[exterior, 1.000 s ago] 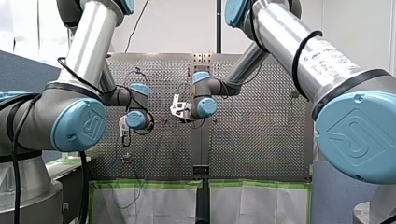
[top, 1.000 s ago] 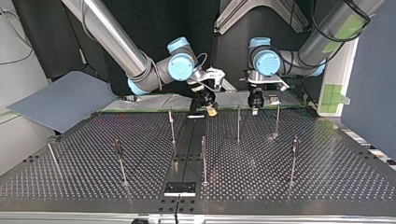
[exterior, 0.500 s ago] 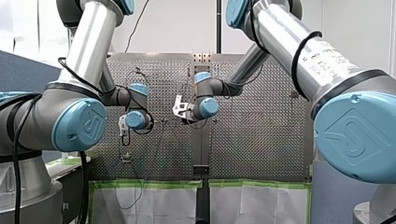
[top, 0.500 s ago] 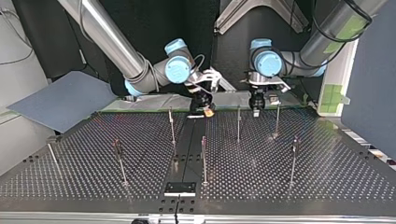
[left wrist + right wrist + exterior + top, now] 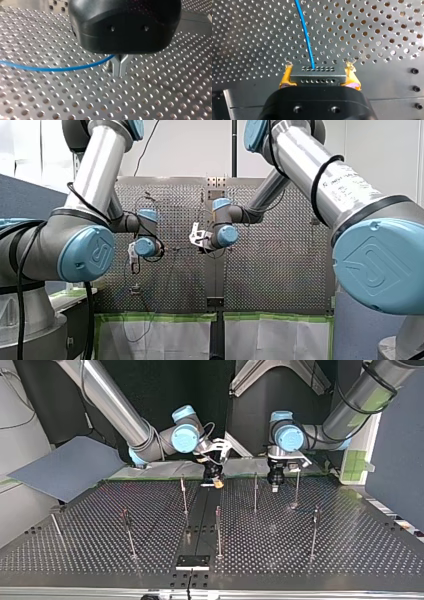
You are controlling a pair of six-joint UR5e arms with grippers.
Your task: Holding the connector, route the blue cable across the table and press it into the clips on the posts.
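Observation:
In the right wrist view my right gripper (image 5: pixel 317 75) is shut on a grey connector (image 5: pixel 317 76), held between yellow pads (image 5: pixel 285 75). The blue cable (image 5: pixel 305 35) leaves the connector and runs ahead over the perforated table. My left gripper (image 5: pixel 120 68) has its metal fingers (image 5: pixel 116 66) shut, and the blue cable (image 5: pixel 62 68) runs in from the side and ends between them. In the top view my right gripper (image 5: pixel 216 481) hangs low near the table's far edge at the middle. My left gripper (image 5: pixel 275 482) hangs to its right, between two posts (image 5: pixel 255 492).
Several thin posts stand on the perforated table (image 5: pixel 350 550), among them ones at mid-left (image 5: pixel 183 495), centre (image 5: pixel 218 530) and right (image 5: pixel 314 530). A black plate (image 5: pixel 192 561) lies at the near edge. A grey sheet (image 5: pixel 65 467) lies off the table's far left.
My right gripper has moved toward the top view's left and a little lower with the connector. My left gripper has shifted slightly lower and to the top view's right.

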